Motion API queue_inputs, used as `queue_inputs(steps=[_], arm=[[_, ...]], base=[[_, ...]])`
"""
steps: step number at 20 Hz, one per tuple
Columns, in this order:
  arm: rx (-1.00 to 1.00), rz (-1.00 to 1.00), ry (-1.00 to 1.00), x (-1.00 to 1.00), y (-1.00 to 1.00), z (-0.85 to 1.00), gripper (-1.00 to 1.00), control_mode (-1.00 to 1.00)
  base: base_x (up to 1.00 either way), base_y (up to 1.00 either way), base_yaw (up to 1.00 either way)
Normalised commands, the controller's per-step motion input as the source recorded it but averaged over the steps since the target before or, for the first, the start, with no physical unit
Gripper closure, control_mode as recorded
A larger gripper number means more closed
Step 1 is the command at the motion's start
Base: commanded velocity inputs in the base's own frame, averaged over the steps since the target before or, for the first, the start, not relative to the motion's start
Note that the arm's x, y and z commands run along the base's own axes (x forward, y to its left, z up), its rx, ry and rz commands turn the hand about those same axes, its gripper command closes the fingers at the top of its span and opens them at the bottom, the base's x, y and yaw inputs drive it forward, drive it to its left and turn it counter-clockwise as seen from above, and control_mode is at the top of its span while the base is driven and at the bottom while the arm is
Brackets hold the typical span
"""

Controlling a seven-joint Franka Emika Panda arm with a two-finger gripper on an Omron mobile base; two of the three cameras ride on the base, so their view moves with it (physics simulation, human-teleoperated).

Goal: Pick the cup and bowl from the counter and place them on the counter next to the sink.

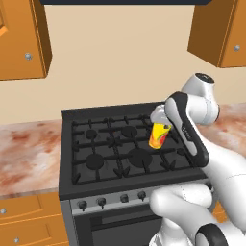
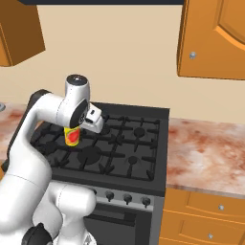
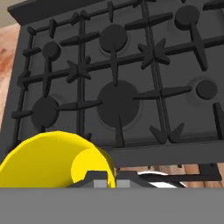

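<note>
My gripper (image 1: 161, 124) is shut on the cup (image 1: 159, 135), a small yellow cup with red-orange markings. It hangs tilted in the air over the black stove's middle burners. From the right base view the cup (image 2: 72, 136) shows just under the hand (image 2: 76, 127), above the stove's left grates. In the hand view the cup's yellow wall (image 3: 52, 159) fills the lower left, beside the gripper (image 3: 109, 180). The marbled counter (image 1: 29, 153) runs on both sides of the stove (image 2: 206, 153). The bowl and the sink are out of view.
The black stove top (image 1: 120, 144) with several burners and raised grates lies directly under the cup. Knobs (image 1: 122, 198) line its front above the oven door. Orange wall cabinets (image 2: 215, 38) hang above on both sides, with orange drawers (image 1: 29, 216) below the counter.
</note>
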Motion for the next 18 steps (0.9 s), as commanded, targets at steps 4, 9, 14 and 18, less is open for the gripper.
queue_inputs(steps=[4, 9, 14, 18], arm=[[0.0, 0.07, 0.0, -0.39, -0.03, 0.0, 1.0, -1.0], [0.0, 0.05, 0.0, -0.34, 0.0, 0.01, 1.0, -1.0], [0.0, 0.01, 0.0, -0.1, 0.0, 0.0, 1.0, -1.0], [0.0, 0.0, 0.0, 0.0, 0.0, 0.0, 1.0, -1.0]], base=[[0.0, 0.0, 0.0], [0.0, 0.0, 0.0], [0.0, 0.0, 0.0], [0.0, 0.0, 0.0]])
